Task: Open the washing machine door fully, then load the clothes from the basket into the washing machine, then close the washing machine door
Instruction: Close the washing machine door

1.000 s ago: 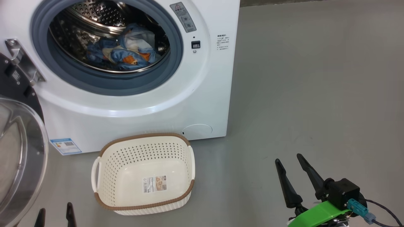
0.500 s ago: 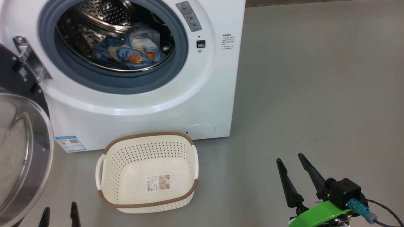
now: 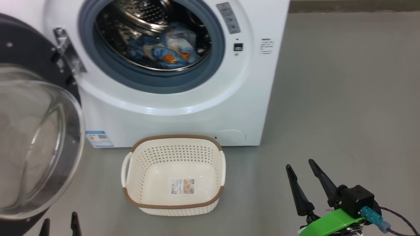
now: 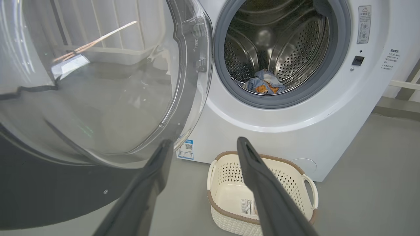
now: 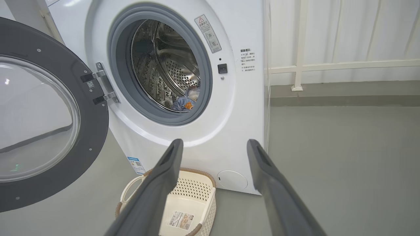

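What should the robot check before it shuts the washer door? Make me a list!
1. Basket emptied: ok, just its sticker inside.
2. Clothes fully inside the washing machine, none hanging out: ok.
3. Washing machine door open at the left, ready to push: ok.
4. Basket clear of the door's swing: cannot tell.
5. Left gripper open, holding nothing: ok.
6. Right gripper open, holding nothing: ok.

Ahead, between the left claw [image 3: 59, 226] and right claw [image 3: 299, 164], sits the basket [image 3: 177, 154]; behind it the washing machine [image 3: 183, 114] holds the clothes [image 3: 164, 52]; the washing machine door [image 3: 32, 147] stands before the left claw.
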